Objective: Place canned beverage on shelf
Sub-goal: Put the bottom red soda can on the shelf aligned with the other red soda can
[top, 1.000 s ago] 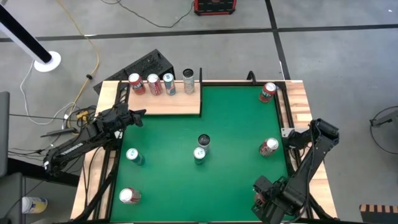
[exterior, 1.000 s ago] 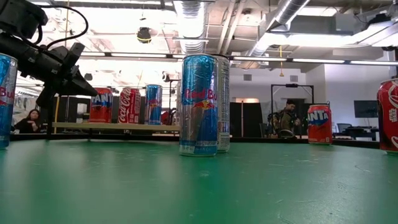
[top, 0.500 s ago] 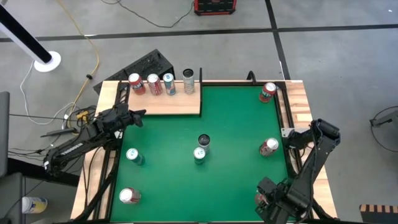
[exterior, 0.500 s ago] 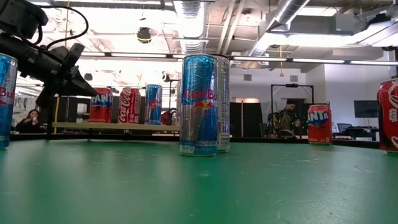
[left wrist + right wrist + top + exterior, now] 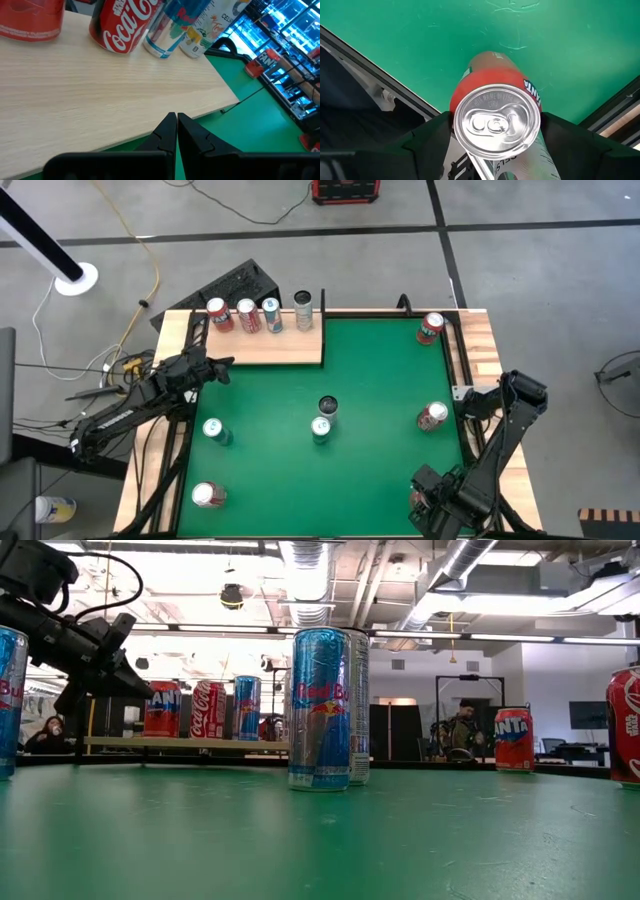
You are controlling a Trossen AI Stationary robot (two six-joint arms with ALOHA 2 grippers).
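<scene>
Gripping a smooth orange can (image 5: pixel 496 107) are the right jaws; left jaws pressed together over the grainy shelf (image 5: pixel 90 95).

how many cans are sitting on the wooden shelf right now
4. They stand in a row along the back of the shelf: a red can at the left end, a Coca-Cola can, a blue can, and a pale can at the right.

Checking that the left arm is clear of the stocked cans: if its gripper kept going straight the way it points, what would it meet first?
Probably the shelf: the shut left gripper aims over its near edge toward the blue and pale cans, though depth is uncertain.
</scene>
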